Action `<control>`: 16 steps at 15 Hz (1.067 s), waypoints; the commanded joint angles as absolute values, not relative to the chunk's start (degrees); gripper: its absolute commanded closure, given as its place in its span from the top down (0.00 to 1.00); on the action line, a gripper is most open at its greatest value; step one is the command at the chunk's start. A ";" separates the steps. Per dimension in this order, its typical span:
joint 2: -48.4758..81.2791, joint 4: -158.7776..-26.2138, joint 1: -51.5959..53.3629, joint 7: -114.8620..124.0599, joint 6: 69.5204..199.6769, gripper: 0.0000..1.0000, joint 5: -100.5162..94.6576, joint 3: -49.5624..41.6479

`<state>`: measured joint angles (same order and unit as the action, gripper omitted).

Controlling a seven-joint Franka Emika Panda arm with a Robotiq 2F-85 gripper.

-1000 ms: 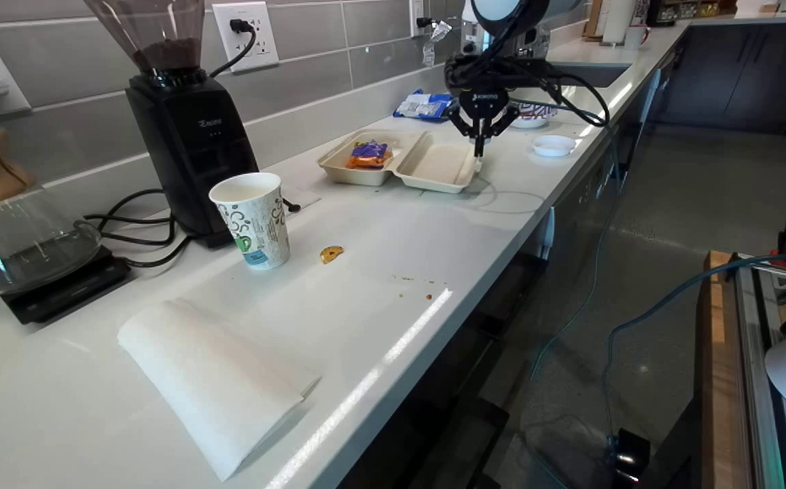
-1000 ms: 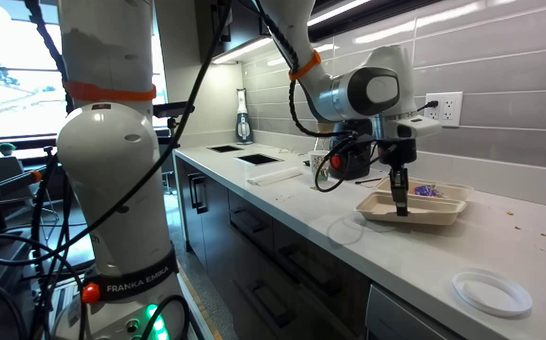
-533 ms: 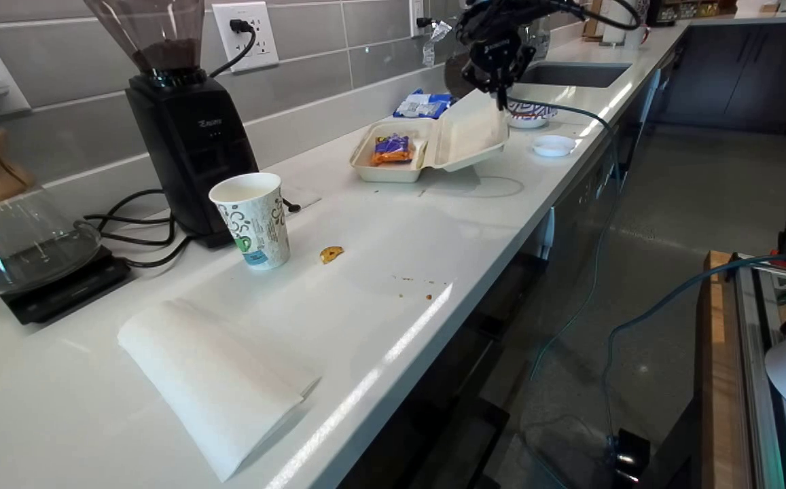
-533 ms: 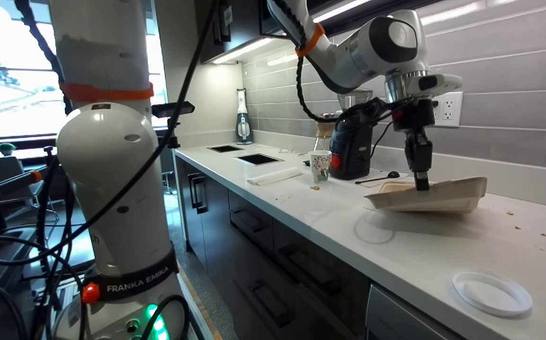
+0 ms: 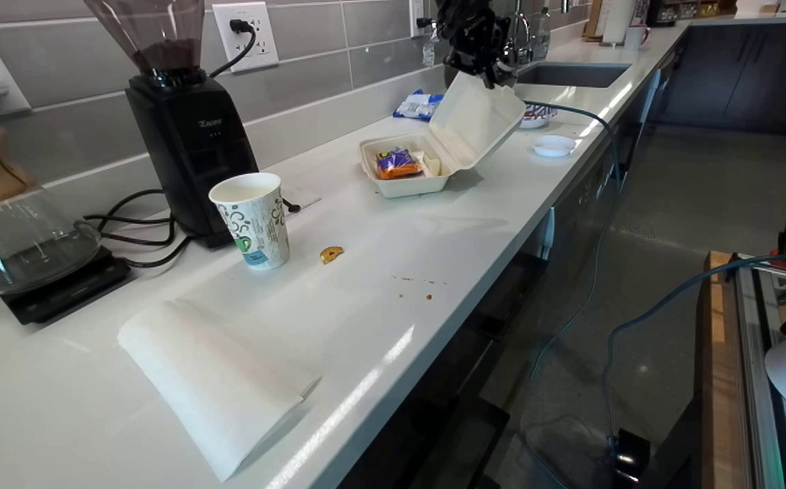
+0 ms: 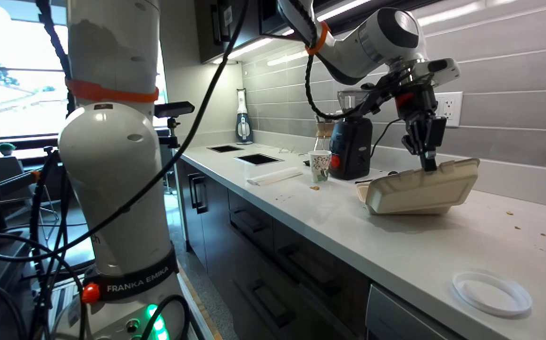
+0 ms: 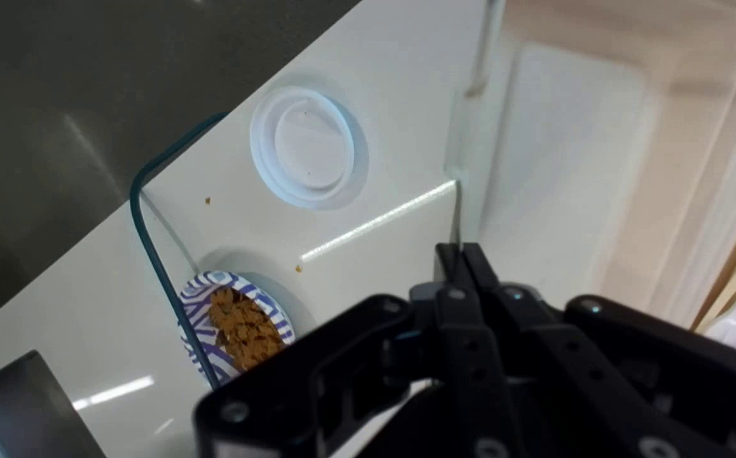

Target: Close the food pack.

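"How does the clamshell takeout box [image 5: 403, 189] stand?"

"Its base rests on the white counter [image 5: 365, 292], an orange-and-purple snack packet [image 5: 398, 163] inside. The hinged lid [image 5: 479, 125] slants upward, not yet folded over."

"And the gripper [image 6: 428, 165]?"

"Pinching the hinged lid by its free edge. In the wrist view its fingers [image 7: 479, 270] are pressed together on that thin rim."

"What lies around?"

"Near the box, a blue-and-white bag [image 5: 420, 106]. The wrist view also shows a round white plastic cover [image 7: 302, 147] and a purple-patterned bowl [image 7: 263, 302] of brown flakes [image 7: 243, 327], with a teal cable [image 7: 135, 197] crossing it in that view."

"And farther along the counter?"

"A printed paper cup [image 5: 253, 224] stands upright just beside a black coffee grinder [image 5: 192, 156] in both exterior views; a folded white sheet [image 5: 212, 380] lies flat, well apart from the box."
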<state>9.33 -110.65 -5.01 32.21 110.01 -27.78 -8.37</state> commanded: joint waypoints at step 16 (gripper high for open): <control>17.52 -100.57 9.36 38.04 101.46 0.01 -46.68 0.76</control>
